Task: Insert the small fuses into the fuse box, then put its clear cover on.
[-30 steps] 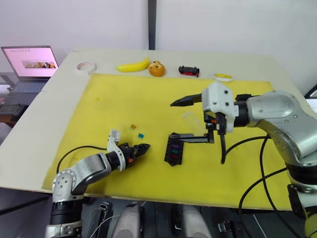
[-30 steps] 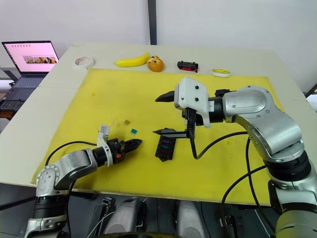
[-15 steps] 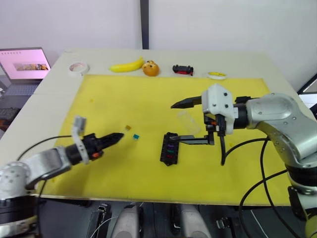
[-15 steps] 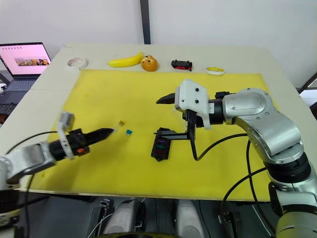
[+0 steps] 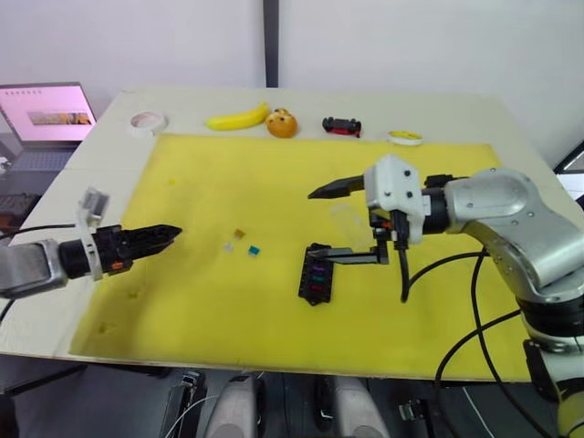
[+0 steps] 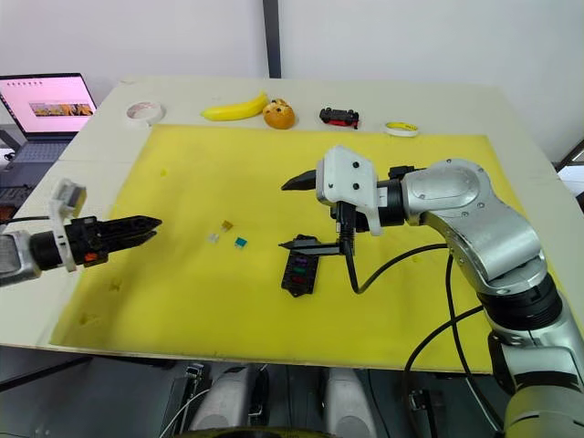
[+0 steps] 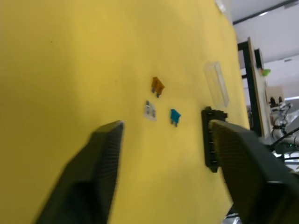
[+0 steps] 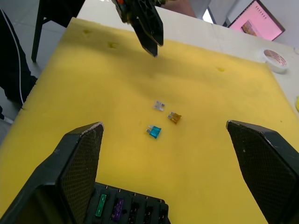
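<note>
Left eye view: the left gripper hovers over the yellow mat's left edge, its fingers apart in its wrist view and empty. To its right, three loose fuses lie close together on the mat: grey-white, brown and teal. Further right sits the fuse box, with green and purple fuses seated. The clear cover lies just beyond it. The right gripper hangs above the box, fingers spread wide, holding nothing.
</note>
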